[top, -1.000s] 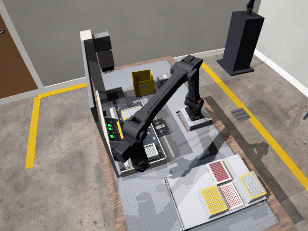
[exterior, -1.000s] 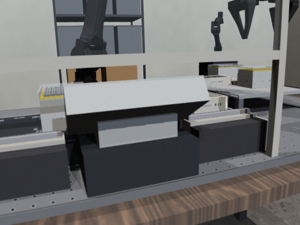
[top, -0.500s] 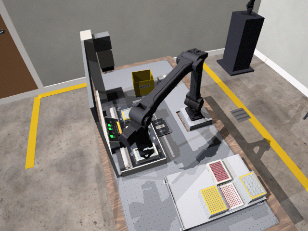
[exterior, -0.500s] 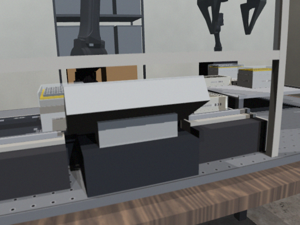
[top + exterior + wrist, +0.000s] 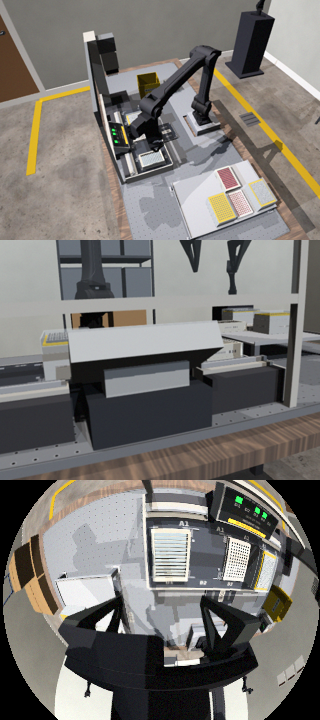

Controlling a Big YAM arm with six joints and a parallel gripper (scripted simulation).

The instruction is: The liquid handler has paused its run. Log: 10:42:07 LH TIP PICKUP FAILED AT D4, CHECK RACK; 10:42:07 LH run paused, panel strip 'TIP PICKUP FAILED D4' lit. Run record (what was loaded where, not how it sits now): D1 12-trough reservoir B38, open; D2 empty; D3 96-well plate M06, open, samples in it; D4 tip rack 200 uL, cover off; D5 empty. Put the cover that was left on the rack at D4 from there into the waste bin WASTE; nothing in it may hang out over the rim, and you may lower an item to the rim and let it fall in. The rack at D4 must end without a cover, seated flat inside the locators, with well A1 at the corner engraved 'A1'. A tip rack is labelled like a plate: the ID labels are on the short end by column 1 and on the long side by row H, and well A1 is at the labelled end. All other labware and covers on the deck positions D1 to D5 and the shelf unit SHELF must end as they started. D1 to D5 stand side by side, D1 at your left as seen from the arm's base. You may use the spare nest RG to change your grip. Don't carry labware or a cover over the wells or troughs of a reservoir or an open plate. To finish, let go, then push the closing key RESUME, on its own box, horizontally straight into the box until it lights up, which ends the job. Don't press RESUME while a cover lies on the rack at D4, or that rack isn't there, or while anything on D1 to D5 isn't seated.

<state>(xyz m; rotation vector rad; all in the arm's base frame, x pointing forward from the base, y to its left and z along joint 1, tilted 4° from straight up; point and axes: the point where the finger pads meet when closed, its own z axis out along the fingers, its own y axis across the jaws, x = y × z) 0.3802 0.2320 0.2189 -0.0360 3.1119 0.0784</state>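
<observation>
Cover (image 5: 133, 117) sits on the rack in the deck row, yellow-edged, near the bin (image 5: 148, 81) end; we can't tell cover from rack top here. We see the arm (image 5: 178, 74) bent over from its base plate (image 5: 214, 126), wrist down above mid-deck beside the panel (image 5: 117, 134). Gripper (image 5: 167, 616) is wide open, holding nothing, hanging above the deck clear of the labware.
</observation>
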